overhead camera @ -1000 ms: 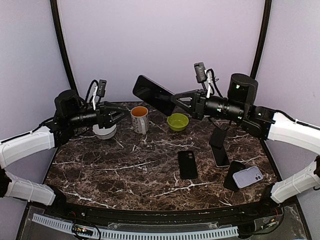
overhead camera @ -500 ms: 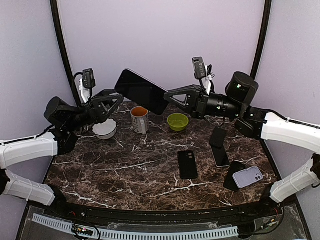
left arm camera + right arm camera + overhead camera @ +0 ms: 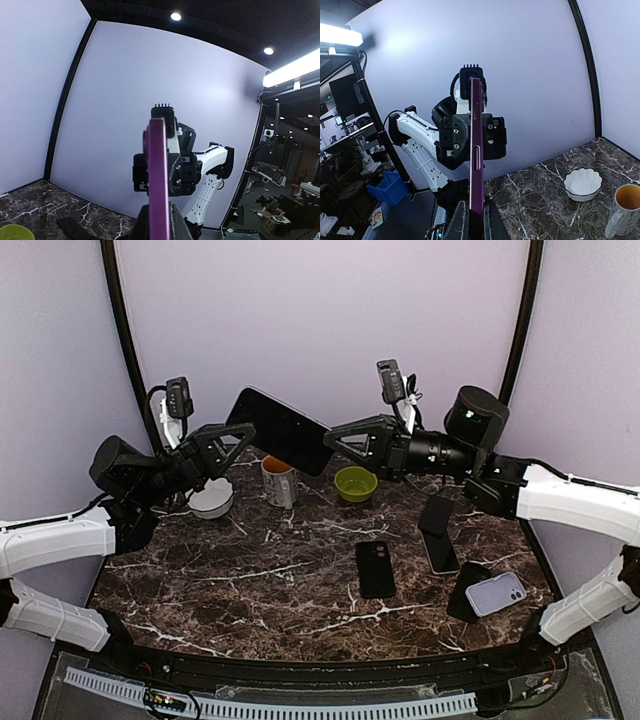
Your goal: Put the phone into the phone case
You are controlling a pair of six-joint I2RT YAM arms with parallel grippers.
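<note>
Dark phone (image 3: 283, 430) aloft, seemingly gripped at opposite ends by left hand (image 3: 238, 436) and right hand (image 3: 335, 441).

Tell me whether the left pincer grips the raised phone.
Yes, the left pincer is shut on the purple-edged phone, which stands edge-on in its grip.

Both arms aloft, forearms roughly level, left tool (image 3: 241, 434) and right tool (image 3: 331, 439) clamped narrow, face to face

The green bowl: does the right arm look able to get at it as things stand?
Probably not yet. The right gripper is shut on the raised phone, shared with the left gripper; the green bowl itself lies uncovered.
</note>
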